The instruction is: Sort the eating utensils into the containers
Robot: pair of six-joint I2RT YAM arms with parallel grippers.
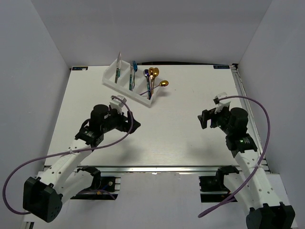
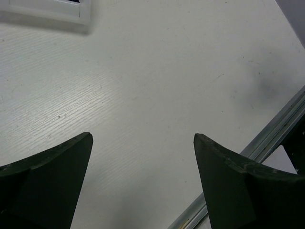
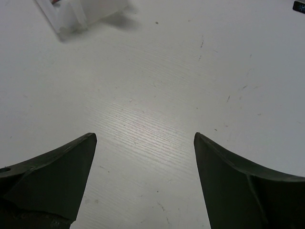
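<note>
Top external view shows you the white tray (image 1: pixel 125 92) at the back of the worktop (image 1: pixel 190 138), a little left of centre. The utensils (image 1: pixel 149 85) stand tilted in its three compartments, and one gold spoon (image 1: pixel 163 83) leans out past the right end. Your left claw (image 1: pixel 135 125) and right claw (image 1: pixel 204 119) hover over bare worktop, both spread wide and gripping nothing.

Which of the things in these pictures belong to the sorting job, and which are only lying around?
Belong to the job: white tray; utensils in it; left gripper and right gripper, both open and empty.
Only there: purple cables; metal rail.
</note>
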